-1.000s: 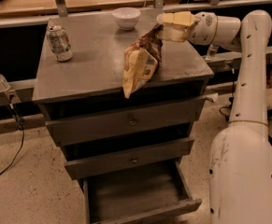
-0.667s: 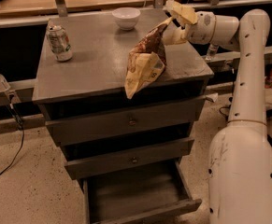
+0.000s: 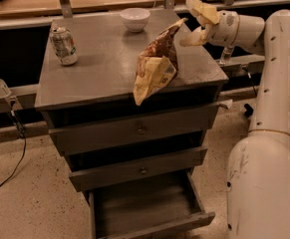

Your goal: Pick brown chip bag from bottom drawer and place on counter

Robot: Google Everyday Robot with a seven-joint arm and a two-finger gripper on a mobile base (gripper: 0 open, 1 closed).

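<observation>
the bottom drawer is cut by the lower edge; the brown chip bag has unreadable lettering, with the hand spread apart just right of it.

Brown chip bag on counter edge — bottom drawer open — gripper beside

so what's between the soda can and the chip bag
Nothing: the camera view shows bare counter between soda can and brown chip bag. The open gripper hangs right of the bag.

Dim warm light, gripper at counter edge
</observation>
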